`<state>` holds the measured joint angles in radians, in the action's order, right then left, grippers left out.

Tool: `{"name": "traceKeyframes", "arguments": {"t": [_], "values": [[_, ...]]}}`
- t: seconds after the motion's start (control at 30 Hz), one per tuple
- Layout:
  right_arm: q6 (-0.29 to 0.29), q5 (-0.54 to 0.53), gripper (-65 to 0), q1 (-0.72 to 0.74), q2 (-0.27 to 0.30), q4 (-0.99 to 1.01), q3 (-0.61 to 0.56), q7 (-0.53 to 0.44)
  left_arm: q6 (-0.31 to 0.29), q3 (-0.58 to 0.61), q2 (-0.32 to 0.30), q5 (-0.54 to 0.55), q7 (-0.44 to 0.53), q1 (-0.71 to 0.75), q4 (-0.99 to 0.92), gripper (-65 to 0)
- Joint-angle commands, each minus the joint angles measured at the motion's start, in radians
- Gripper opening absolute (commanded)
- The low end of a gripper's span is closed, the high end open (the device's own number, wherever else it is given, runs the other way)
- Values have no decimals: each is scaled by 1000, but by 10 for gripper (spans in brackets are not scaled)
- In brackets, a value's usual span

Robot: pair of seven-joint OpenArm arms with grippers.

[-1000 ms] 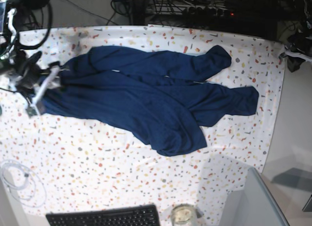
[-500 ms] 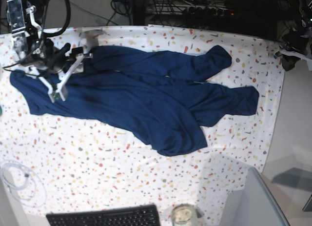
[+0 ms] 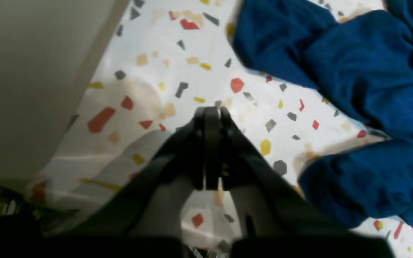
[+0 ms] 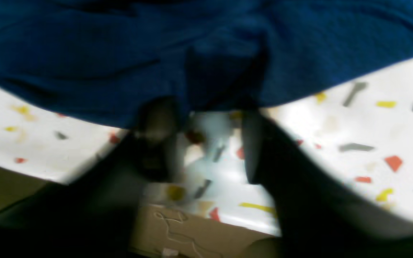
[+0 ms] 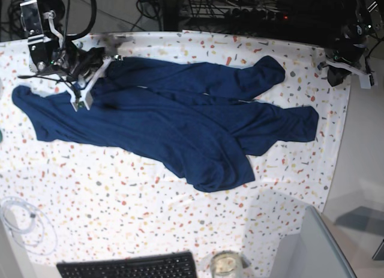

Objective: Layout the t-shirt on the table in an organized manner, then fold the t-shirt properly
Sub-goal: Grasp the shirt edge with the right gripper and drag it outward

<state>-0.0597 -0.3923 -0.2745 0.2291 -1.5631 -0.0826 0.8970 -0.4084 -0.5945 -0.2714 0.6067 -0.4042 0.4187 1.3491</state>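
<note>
- Left wrist view: the left gripper (image 3: 212, 114) hangs over the speckled table (image 3: 199, 71) with its dark jaws pressed together and nothing between them. Folds of the navy t-shirt (image 3: 364, 71) lie to its right, apart from the tips, and the table's edge runs along the left.
- Right wrist view: the picture is blurred. The right gripper (image 4: 210, 118) sits at the hem of the t-shirt (image 4: 206, 46), its two dark fingers (image 4: 156, 118) standing a little apart, with speckled table (image 4: 371, 118) showing in the gap. The cloth's edge lies beneath the fingertips; whether it is pinched cannot be told.
- Base view: the t-shirt (image 5: 174, 122) sprawls crumpled across the far half of the table (image 5: 150, 218), one end reaching out to the left, sleeves bunched toward the right, a rounded flap pointing at the near side. The right gripper (image 5: 84, 92) rests at the shirt's upper left edge. The left gripper (image 5: 347, 71) is at the table's far right edge, well apart from the cloth. A black keyboard (image 5: 129, 267) and a glass jar (image 5: 225, 265) sit at the near edge, and a coiled clear cable (image 5: 21, 221) lies near left.
</note>
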Motion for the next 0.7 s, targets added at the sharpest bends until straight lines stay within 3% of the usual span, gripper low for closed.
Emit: {"name": "traceKeyframes", "arguments": {"t": [0.0, 0.03, 0.3, 0.53, 0.67], "values": [[-1, -7, -611, -6, 6, -17, 5, -9, -5, -6, -16, 11, 23, 1, 17, -650], [-1, -7, -650, -24, 8, -21, 7, -11, -5, -6, -16, 11, 23, 1, 17, -650], [2, -15, -648, -177, 17, -121, 8, -123, -5, -6, -21, 9, 23, 1, 17, -650], [-4, -15, -641, -203, 10, -184, -3, -124, -5, -5, -21, 9, 21, -17, 16, -650], [-4, -10, -618, -220, 17, -325, 7, -126, -5, -5, -21, 9, 21, -19, 16, -650]]}}
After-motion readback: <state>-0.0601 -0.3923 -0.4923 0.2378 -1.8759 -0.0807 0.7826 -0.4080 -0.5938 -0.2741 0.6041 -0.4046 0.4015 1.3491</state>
